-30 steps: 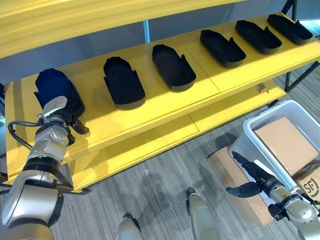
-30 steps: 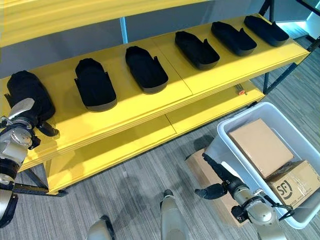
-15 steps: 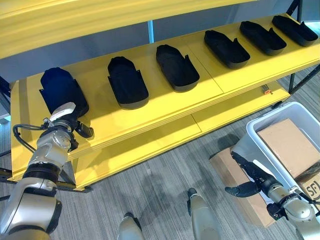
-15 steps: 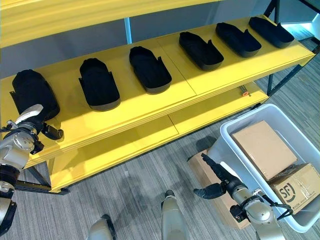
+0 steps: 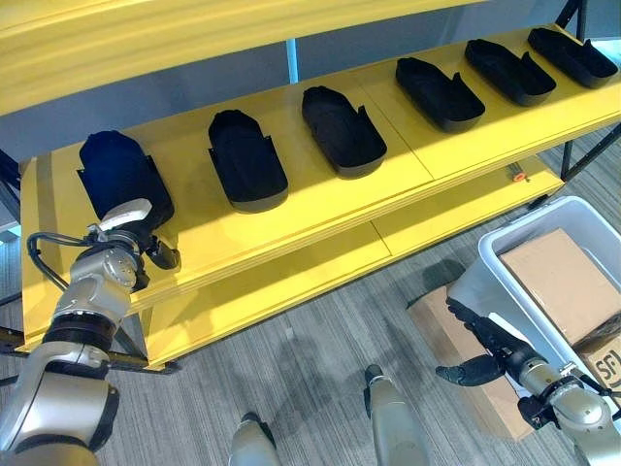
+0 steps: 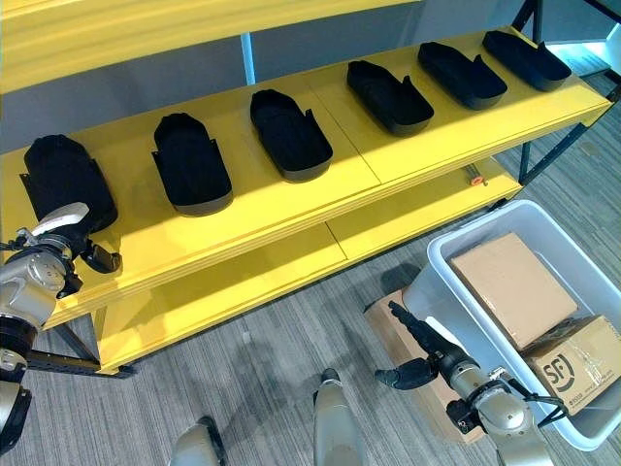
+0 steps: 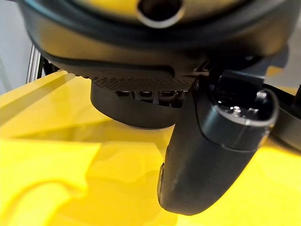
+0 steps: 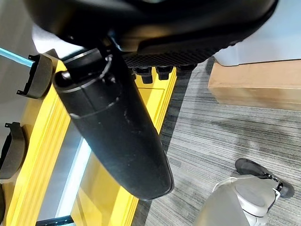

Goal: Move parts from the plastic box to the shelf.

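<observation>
— Six parts sit in a row along your yellow shelf (image 5: pixel 320 209), from the leftmost part (image 5: pixel 121 175) to the far right; I'd judge the placing well along.

— And what's left for you?

— One plastic box (image 6: pixel 466 291) on the floor holds two cardboard boxes (image 6: pixel 509 286); any parts remaining in it are hidden. Your left hand (image 5: pixel 131 248) rests at the shelf edge just beside the leftmost part, holding nothing, fingers open. Your right hand (image 5: pixel 485 359) hangs beside the box, fingers (image 5: pixel 466 320) straight, empty.
</observation>
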You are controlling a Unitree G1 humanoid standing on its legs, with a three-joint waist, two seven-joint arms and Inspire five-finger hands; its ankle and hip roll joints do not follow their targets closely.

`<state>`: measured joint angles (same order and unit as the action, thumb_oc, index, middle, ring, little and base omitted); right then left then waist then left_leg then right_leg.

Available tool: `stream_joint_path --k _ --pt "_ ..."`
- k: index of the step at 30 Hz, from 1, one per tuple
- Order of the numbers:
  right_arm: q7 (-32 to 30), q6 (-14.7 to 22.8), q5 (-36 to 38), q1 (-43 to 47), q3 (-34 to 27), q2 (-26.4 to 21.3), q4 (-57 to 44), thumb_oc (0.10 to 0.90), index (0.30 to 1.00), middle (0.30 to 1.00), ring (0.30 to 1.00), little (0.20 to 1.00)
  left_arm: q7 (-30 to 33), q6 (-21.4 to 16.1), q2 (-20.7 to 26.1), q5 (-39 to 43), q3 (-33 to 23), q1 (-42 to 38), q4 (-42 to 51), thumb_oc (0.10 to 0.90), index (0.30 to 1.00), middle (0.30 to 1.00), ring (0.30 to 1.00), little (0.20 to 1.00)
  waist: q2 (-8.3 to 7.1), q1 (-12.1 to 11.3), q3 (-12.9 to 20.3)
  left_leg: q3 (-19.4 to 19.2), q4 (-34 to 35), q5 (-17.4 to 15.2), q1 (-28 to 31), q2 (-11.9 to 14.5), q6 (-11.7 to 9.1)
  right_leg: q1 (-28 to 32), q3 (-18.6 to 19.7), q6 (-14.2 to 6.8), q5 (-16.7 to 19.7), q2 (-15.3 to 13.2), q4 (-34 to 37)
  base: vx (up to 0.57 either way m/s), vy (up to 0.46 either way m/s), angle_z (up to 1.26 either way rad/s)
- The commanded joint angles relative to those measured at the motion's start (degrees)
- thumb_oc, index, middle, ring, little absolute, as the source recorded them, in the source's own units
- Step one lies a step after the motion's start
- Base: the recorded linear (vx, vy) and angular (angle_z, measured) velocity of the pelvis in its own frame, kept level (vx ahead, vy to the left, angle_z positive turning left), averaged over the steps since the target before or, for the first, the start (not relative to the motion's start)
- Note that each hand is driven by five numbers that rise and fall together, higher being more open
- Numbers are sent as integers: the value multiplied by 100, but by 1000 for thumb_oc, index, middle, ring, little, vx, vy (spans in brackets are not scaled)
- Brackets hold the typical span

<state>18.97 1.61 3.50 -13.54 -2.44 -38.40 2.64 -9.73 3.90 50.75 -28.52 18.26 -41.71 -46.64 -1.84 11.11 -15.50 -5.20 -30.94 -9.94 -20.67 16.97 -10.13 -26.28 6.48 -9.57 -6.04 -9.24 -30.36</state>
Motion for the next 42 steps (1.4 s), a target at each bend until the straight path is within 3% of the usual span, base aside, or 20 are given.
stream_joint_path --k 1,26,34,42 --pt "-18 321 230 105 -354 -88 -316 900 1000 1000 1000 1000 -377 -191 375 -304 250 -99 184 900 1000 1000 1000 1000 -71 62 345 96 -137 144 -260 176 176 539 -114 -36 -76 -364 303 0 0 0" --pt "117 315 173 106 -395 -38 -237 900 1000 1000 1000 1000 -718 -293 747 -157 35 323 761 900 1000 1000 1000 1000 -40 13 353 120 -177 123 -248 172 186 595 -147 -24 -86 -368 275 0 0 0" --pt "135 276 161 111 -432 0 -202 900 1000 1000 1000 1000 -703 -223 882 158 -377 635 787 900 1000 1000 1000 1000 -34 -21 358 122 -169 121 -231 169 184 616 -132 -24 -79 -371 290 0 0 0" --pt "136 211 135 133 -512 65 -132 900 1000 1000 1000 1000 -653 -92 965 682 -1125 1312 893 900 1000 1000 1000 1000 -23 -88 387 111 -126 143 -191 162 186 660 -124 -18 -59 -369 349 0 0 0"
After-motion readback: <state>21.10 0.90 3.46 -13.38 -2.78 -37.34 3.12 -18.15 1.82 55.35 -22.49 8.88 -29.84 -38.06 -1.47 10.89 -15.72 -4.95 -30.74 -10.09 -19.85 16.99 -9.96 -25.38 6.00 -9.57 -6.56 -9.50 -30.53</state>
